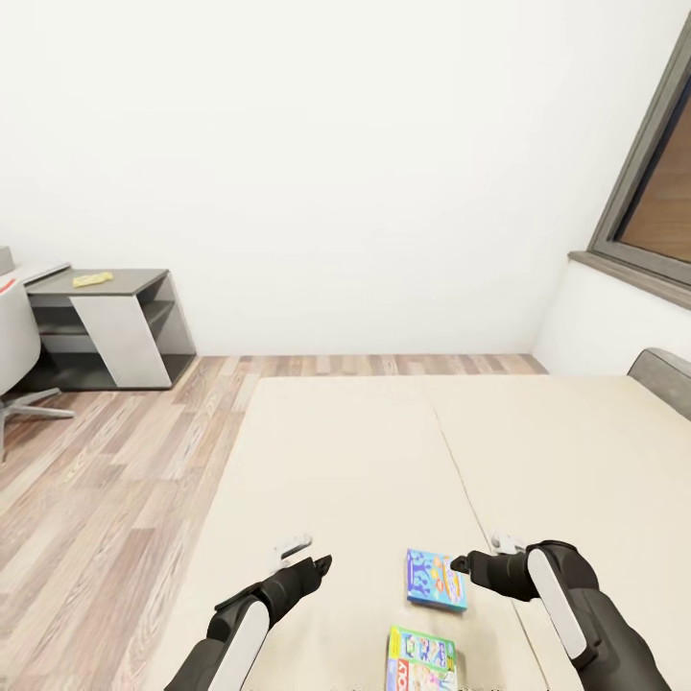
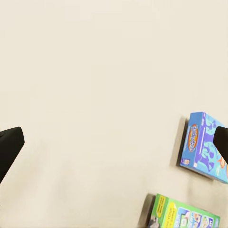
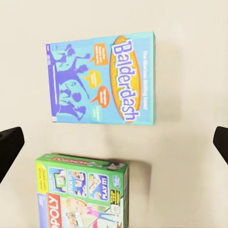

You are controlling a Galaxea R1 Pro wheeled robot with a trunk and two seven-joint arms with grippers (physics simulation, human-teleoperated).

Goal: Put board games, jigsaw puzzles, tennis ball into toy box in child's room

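Green game box lies nearest on the bed, blue Balderdash box just beyond it. Right gripper hangs beside the blue box, fingers spread wide, probably lining up a pick. Left gripper also wide, empty. Cabinet far off.

Both arms hang low over the beige bed, and the right gripper has its fingertips just beside the far corner of the blue game box, not clearly touching it. The green game box lies flat nearer than the blue one, between the arms. The left gripper hovers well apart from both boxes, over bare mattress.
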